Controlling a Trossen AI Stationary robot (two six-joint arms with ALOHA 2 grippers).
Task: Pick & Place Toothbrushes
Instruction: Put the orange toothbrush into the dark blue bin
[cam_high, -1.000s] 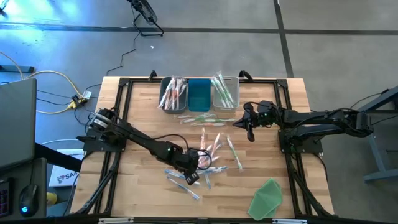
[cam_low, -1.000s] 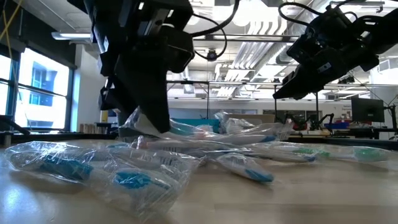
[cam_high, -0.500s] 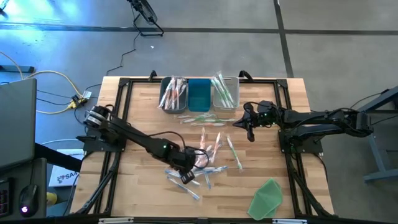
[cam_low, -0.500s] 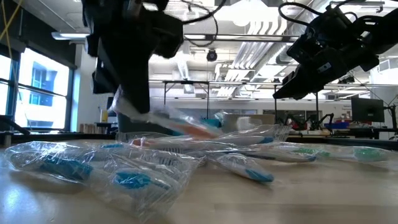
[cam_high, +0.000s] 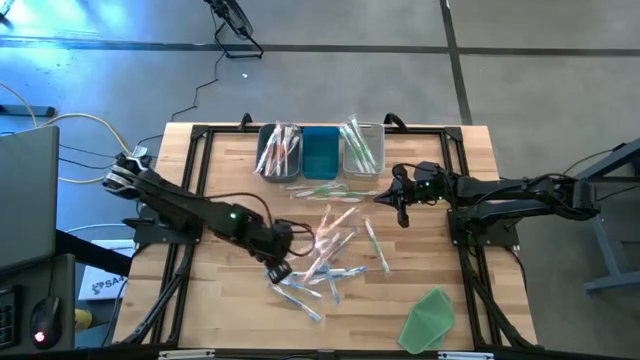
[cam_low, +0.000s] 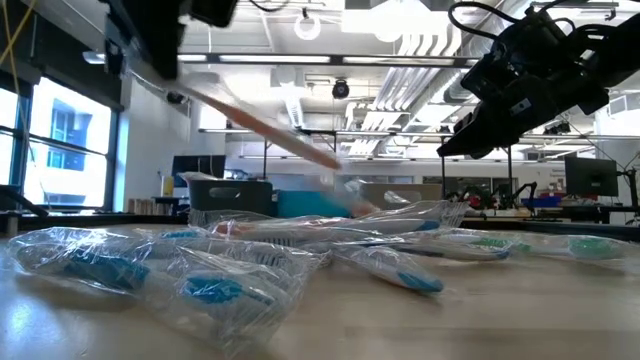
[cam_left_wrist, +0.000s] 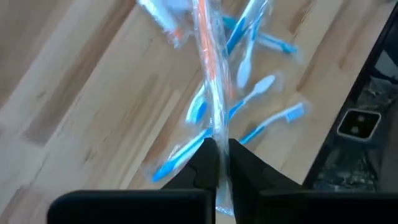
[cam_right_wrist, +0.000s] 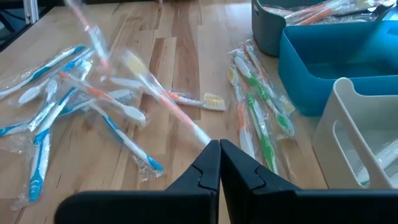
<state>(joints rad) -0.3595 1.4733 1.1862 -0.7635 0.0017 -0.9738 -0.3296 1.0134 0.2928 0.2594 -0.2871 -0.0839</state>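
Note:
Many wrapped toothbrushes lie in loose heaps on the wooden table: blue ones, orange ones and green ones. My left gripper is above the blue heap, shut on one wrapped orange toothbrush, which also shows in the low view as a slanting orange toothbrush. My right gripper hangs shut over the table's right half with nothing in it; its fingers point toward the heaps. My left gripper pinches one end of the wrapped orange toothbrush between its two fingers. The fingers slant down from the table's left side and lie along the brush. The brush is lifted clear of the heap and slopes down away from the fingers.
Three bins stand in a row at the far edge: a grey one with orange brushes, a blue one and a pale one with green brushes. A flat green sheet lies at the near right corner.
My left gripper has risen from the heap and drawn back toward the table's left edge. The orange toothbrush has come up with it, off the pile and clear of the table. My right gripper has kept still.

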